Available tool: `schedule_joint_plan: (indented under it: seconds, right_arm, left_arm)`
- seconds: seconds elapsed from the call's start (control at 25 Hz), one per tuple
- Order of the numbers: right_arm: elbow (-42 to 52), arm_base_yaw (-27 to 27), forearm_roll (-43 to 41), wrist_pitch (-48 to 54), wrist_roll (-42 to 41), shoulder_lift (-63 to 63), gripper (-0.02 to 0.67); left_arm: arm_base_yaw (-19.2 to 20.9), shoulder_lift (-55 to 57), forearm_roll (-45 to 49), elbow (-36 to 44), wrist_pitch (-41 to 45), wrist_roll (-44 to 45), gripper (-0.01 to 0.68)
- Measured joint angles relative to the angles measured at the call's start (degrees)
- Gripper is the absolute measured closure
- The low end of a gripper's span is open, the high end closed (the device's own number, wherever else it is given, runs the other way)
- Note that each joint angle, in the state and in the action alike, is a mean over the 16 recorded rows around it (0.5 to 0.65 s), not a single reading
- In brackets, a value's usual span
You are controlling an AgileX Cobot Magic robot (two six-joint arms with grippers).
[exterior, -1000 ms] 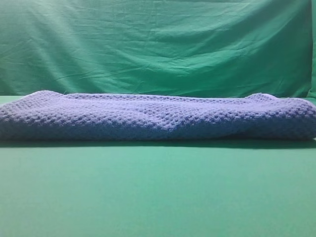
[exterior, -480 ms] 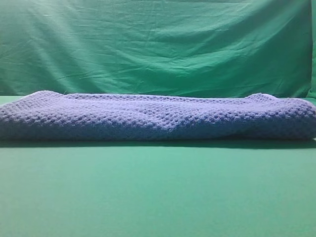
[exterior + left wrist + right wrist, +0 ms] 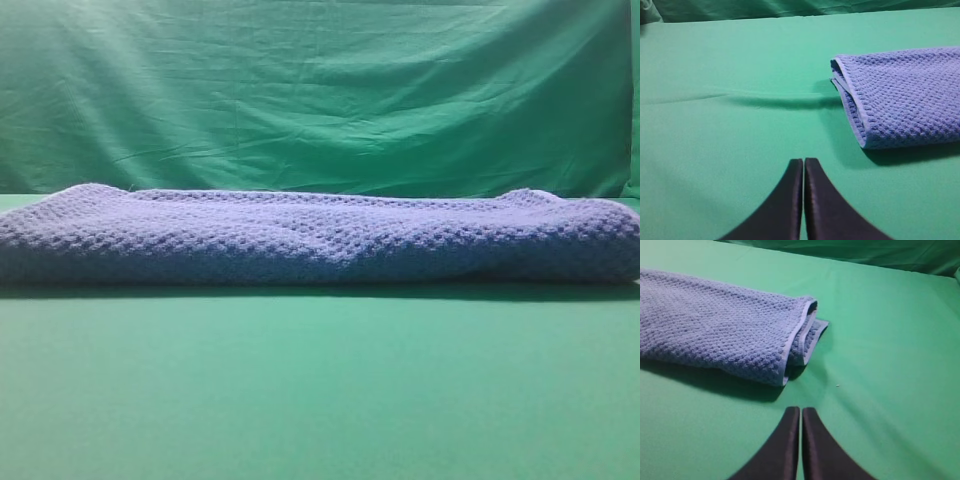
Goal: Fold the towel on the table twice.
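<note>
Left end effector (image 3: 803, 172) and right end effector (image 3: 800, 420): both closed, empty, short of blue-grey waffle-knit towel (image 3: 320, 238) lying on smooth green desk (image 3: 320, 390). Judged soft, limp, light; best gripped at pale-hemmed end corners.

Both grippers' fingers (image 3: 790, 200) (image 3: 787, 445) closed, empty.

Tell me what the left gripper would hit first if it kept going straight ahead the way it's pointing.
Probably only bare table. The left gripper, jaws together, points past the towel, which lies off to its right; depth is uncertain.
</note>
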Motion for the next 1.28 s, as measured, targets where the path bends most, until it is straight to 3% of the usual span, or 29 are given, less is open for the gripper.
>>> schedule_joint_plan:
  seconds: [0.8, 1.28]
  right_arm:
    - [0.00, -1.78, 0.15, 0.20, 0.00, -2.18, 0.649]
    - [0.00, -3.90, 0.27, 0.20, 0.00, -2.19, 0.649]
  left_arm:
    - [4.25, 0.00, -0.42, 0.00, 0.09, 0.00, 0.673]
    - [4.59, 0.00, -0.47, 0.00, 0.13, 0.00, 0.673]
